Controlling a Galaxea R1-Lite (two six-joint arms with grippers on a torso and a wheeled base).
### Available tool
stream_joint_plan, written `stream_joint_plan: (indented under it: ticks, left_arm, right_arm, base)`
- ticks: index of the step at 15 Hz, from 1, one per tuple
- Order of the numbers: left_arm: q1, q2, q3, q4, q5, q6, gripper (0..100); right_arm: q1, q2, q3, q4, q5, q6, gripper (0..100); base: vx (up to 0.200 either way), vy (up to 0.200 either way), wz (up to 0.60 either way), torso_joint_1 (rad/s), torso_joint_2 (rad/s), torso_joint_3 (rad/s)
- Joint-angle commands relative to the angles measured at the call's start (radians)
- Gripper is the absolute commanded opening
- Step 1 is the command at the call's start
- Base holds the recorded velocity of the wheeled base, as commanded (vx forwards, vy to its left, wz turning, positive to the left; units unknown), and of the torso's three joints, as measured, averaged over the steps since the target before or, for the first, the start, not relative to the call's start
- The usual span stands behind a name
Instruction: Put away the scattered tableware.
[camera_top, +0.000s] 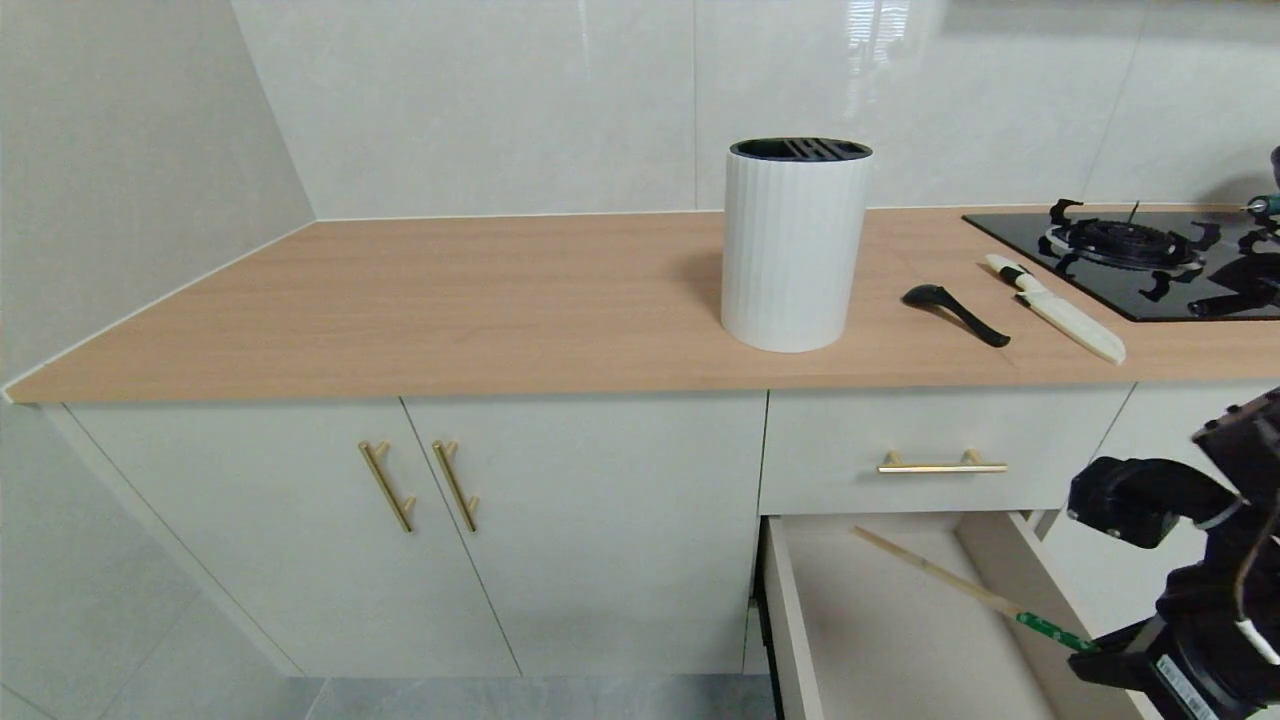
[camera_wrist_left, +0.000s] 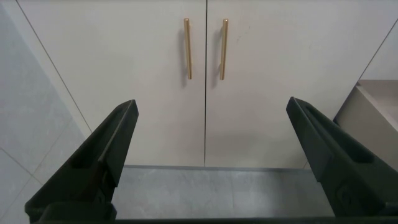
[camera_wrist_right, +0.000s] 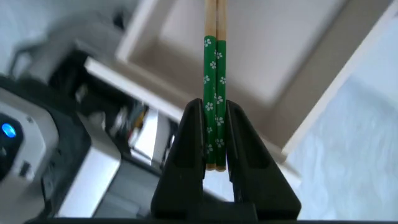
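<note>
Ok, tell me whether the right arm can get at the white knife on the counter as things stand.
Probably not yet: the right end effector is shut on the chopsticks, low over the open drawer; nothing covers the knife.

Looks down from the head, forward over the counter (camera_top: 450, 300) and its front edge to cabinet doors (camera_top: 560, 520) and open drawer (camera_top: 792, 620). From left wrist, faces those doors low and near. From right wrist, sights close along chopsticks (camera_wrist_right: 211, 93) into that drawer.
</note>
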Motion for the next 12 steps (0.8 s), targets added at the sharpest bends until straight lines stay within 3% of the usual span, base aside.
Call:
stream_joint_plan:
  ticks: [1,6,12]
  left_arm:
    - [0.0,0.002,0.0,0.0,0.001,-0.001,100]
    - [0.0,0.002,0.0,0.0,0.001,-0.001,100]
    - [0.0,0.002,0.0,0.0,0.001,-0.001,100]
  right_arm:
    - [0.0,0.233,-0.032,0.032,-0.002,0.01,0]
    - [-0.002,0.519,-0.145,0.018,0.0,0.222,0]
    - [-0.008,0.617,-0.156,-0.31,-0.029,0.487,0]
  base:
    - [0.0,0.0,0.0,0.0,0.0,0.0]
    - [0.0,0.0,0.0,0.0,0.0,0.0]
    - [0.0,0.0,0.0,0.0,0.0,0.0]
